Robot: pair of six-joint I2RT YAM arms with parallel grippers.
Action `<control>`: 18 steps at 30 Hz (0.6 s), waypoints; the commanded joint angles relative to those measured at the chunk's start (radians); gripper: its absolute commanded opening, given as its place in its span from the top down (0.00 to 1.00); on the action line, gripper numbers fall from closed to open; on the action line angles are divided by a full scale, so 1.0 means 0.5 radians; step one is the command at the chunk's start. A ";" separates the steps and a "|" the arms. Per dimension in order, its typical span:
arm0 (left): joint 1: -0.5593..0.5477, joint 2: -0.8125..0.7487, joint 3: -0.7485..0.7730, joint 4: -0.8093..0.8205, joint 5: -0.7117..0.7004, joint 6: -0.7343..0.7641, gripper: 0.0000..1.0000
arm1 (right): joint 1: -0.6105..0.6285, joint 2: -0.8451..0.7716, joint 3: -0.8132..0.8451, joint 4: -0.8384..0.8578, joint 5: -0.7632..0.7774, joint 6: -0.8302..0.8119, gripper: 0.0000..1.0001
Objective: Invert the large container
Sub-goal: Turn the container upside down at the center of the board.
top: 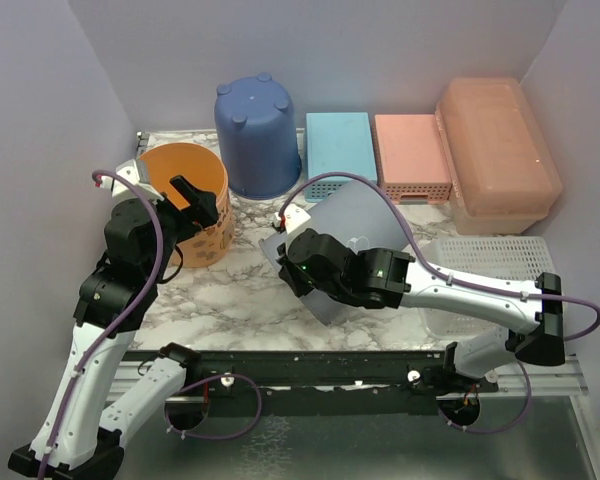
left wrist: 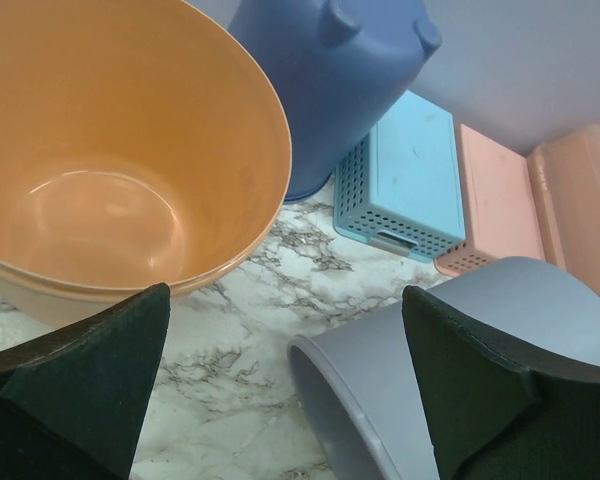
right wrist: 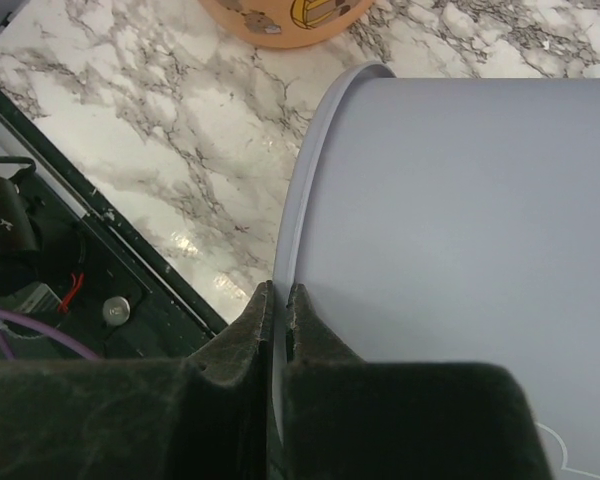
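Grey large container tipped on marble, rim pinched in right jaws, left jaws wide by orange bucket.

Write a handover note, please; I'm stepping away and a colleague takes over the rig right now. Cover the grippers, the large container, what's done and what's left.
Left gripper: open, empty, by the orange bucket.
Right gripper: shut on the rim of the grey bin, which is tipped on its side mid-table.
Large container: the grey bin, mid-table; the right gripper holds it.
Done: large container gripped by the rim and tipped on its side.
Left: probably finish turning the grey bin upside down, then let go of it.
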 commanded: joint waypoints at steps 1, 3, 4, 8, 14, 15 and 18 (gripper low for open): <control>-0.010 -0.045 0.064 -0.046 -0.180 -0.030 0.01 | 0.036 0.133 -0.031 -0.161 -0.047 -0.043 1.00; -0.010 -0.046 0.070 -0.046 -0.186 -0.023 0.01 | 0.050 0.172 -0.022 -0.150 -0.071 -0.053 0.99; -0.010 -0.047 0.072 -0.050 -0.189 -0.022 0.01 | 0.058 0.192 -0.014 -0.151 -0.073 -0.054 1.00; -0.010 -0.045 0.078 -0.058 -0.199 -0.019 0.01 | 0.077 0.258 0.007 -0.132 -0.093 -0.062 0.99; -0.010 -0.048 0.082 -0.062 -0.210 -0.025 0.01 | 0.081 0.314 -0.030 -0.090 -0.075 -0.100 0.99; -0.010 -0.045 0.084 -0.062 -0.208 -0.025 0.01 | 0.081 0.318 -0.042 -0.075 -0.058 -0.110 0.99; -0.010 -0.040 0.089 -0.062 -0.206 -0.027 0.01 | 0.081 0.349 -0.079 -0.054 0.025 -0.118 0.99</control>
